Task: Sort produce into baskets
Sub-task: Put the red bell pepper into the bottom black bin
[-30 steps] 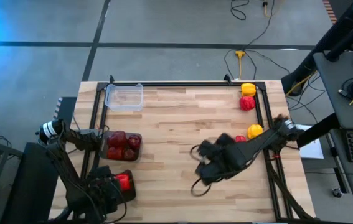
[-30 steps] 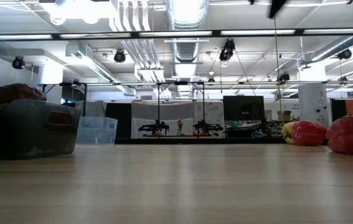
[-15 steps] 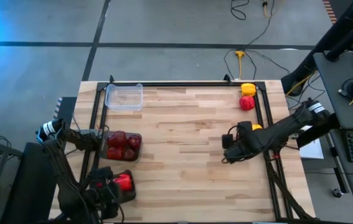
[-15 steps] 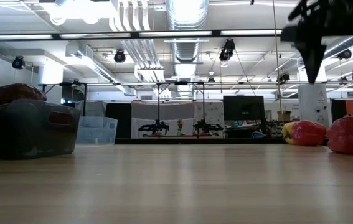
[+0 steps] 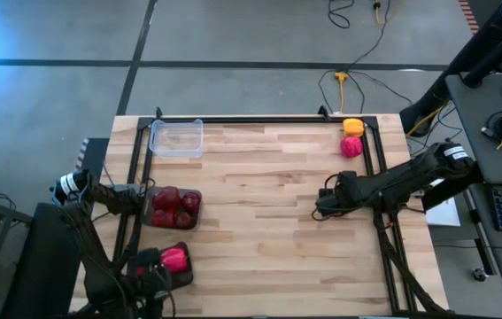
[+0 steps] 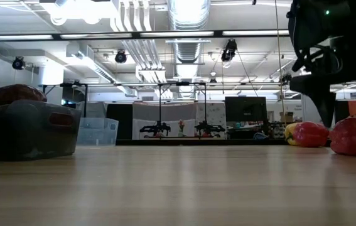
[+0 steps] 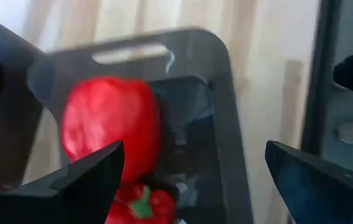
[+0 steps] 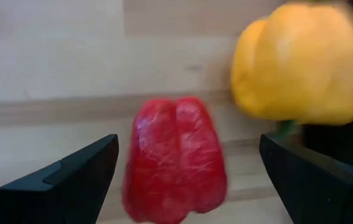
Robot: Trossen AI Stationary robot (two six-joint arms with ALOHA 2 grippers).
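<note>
My right gripper (image 5: 332, 199) is open and points down over a red pepper (image 8: 176, 158) that lies on the table near its right edge. Its fingers stand on either side of the pepper without touching it, and a yellow pepper (image 8: 301, 62) lies right beside. In the high view the arm hides both peppers. My left gripper (image 5: 155, 266) is open and empty above the near dark tub (image 7: 220, 93), which holds red peppers (image 7: 111, 124). A second dark tub (image 5: 173, 208) holds maroon peppers. The clear tub (image 5: 177, 137) stands at the far left.
A yellow pepper (image 5: 353, 128) and a red pepper (image 5: 351, 146) lie at the far right corner, next to the black frame rail (image 5: 370, 151). The middle of the wooden table (image 5: 259, 186) is bare. Cables lie on the floor beyond the far edge.
My right gripper has swung from the near middle of the table toward the right edge and come down over the red and yellow peppers, staying open. The peppers have not moved.
</note>
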